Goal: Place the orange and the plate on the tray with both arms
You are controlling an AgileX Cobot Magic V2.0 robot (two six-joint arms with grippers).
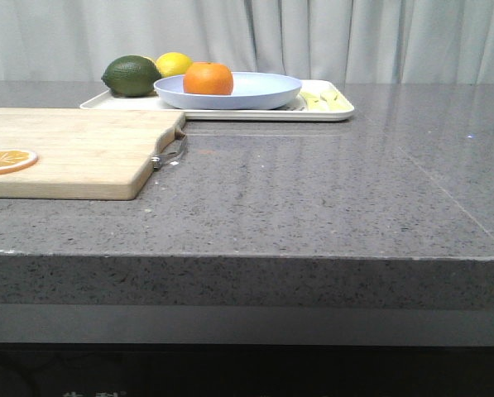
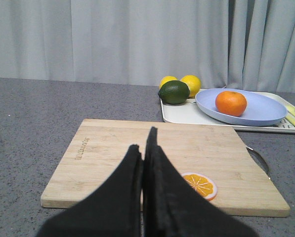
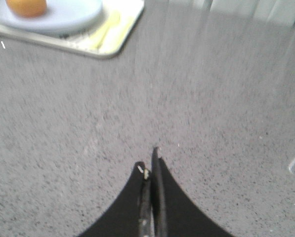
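Orange (image 1: 208, 78) in plate (image 1: 267, 93) on tray (image 1: 329, 111), beside lime (image 1: 131, 75), lemon (image 1: 174, 64). Grey stone counter (image 1: 313, 198), curtain (image 1: 313, 33) behind. Left gripper (image 2: 143, 153), right gripper (image 3: 151, 170) closed, empty.

Cutting board (image 1: 73, 153), orange slice (image 1: 7, 160), lime (image 1: 131, 75), lemons (image 1: 174, 64).

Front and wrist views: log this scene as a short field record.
orange: on the plate
plate: pale blue, on the tray
tray: far side of counter
cutting board: near left, holds an orange slice
lime, lemons: tray's left end
left gripper: shut, empty
right gripper: shut, empty
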